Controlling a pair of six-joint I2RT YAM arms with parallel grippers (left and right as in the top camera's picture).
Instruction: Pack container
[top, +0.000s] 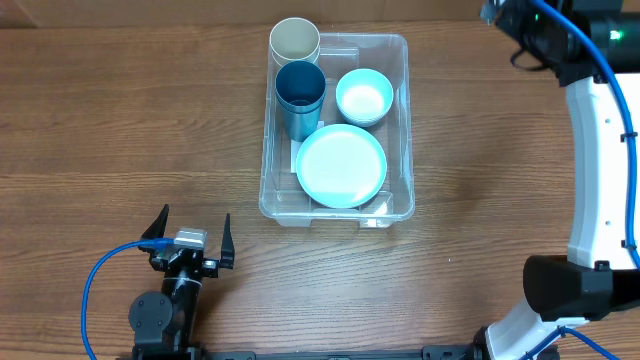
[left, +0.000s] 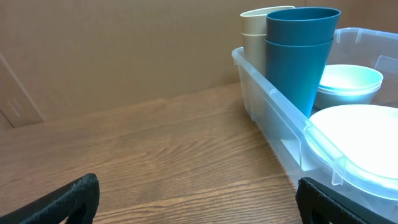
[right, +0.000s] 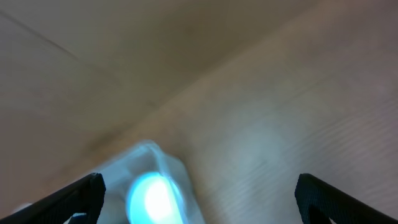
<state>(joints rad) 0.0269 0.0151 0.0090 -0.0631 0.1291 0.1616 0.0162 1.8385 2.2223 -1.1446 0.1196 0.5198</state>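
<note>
Item: your container (top: 404, 130), mid-table, holds cream cups (top: 294, 42), teal cups (top: 300, 85), bowl (top: 364, 96) and plate (top: 341, 165). White label (top: 298, 158) on its floor: writing unreadable. Left gripper (top: 195, 225): fingers spread, empty. Right gripper (right: 199, 202): fingers spread, empty.

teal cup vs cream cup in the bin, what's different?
Colour: the teal cup is dark blue-green, the cream cup pale beige. Place: the cream cup stands in the container's far corner, the teal cup next to it, closer to the plate. Both stand upright, mouths up, inside the container.
</note>
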